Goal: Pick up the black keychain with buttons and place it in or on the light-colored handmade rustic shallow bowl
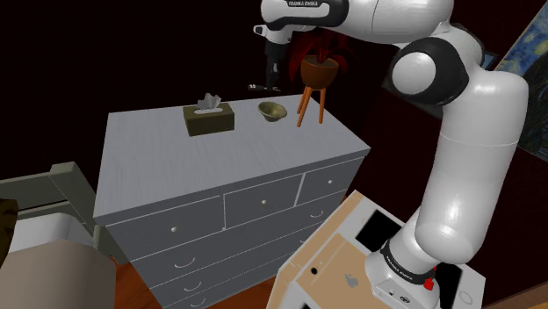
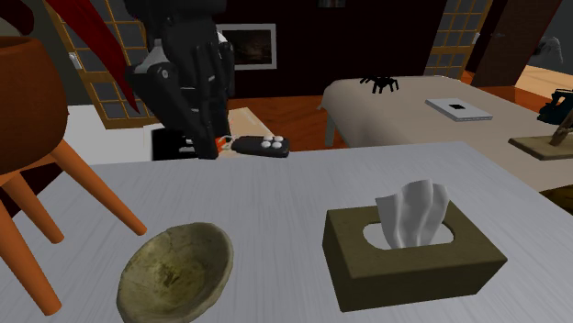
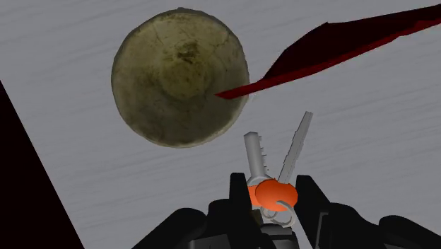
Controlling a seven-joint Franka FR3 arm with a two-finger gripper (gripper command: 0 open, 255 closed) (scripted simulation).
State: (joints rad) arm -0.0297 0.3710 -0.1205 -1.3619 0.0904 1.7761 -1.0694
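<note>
Keychain point(image 2: 262, 145) is pinched at ring end by closed gripper point(image 3: 273, 198); with so marginal a hold, it may be dropped short of bowl point(image 3: 180, 76) ahead.

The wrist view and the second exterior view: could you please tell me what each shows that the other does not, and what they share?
The wrist view adds two silver keys on the orange ring of the keychain. The second exterior view adds the keychain's black button fob, the tissue box and a bed behind. Both show the gripper shut on the keychain, the bowl and the grey dresser top.
</note>
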